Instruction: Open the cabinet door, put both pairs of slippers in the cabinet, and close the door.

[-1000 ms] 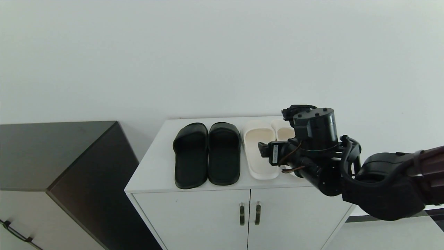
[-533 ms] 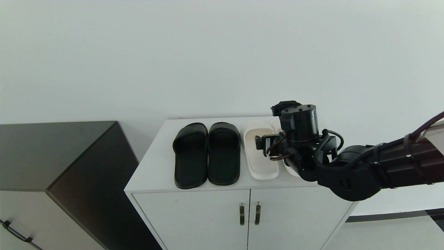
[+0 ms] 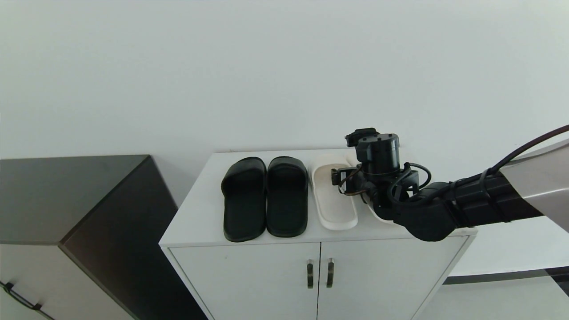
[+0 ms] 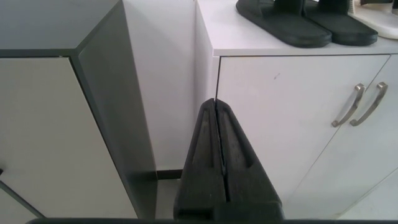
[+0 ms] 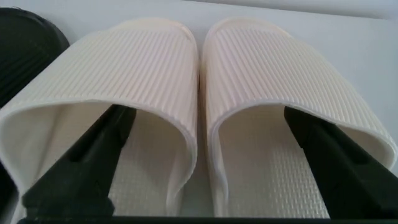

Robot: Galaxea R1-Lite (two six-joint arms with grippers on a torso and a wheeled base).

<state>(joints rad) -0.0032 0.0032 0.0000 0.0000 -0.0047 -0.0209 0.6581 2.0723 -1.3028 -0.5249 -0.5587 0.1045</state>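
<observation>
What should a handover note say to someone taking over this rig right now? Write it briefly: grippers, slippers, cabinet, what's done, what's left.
Left gripper: shut, empty, low in front of the cabinet, near its left corner.
Right gripper: open, one finger under each strap of the white slippers.
Black slippers and white slippers stand side by side on top of the cabinet.
Cabinet doors: both shut.
Done: nothing yet.
Left: open a door, put both pairs inside, close it.

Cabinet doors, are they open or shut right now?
Shut. Both doors sit flush with no gap, their handles side by side.
</observation>
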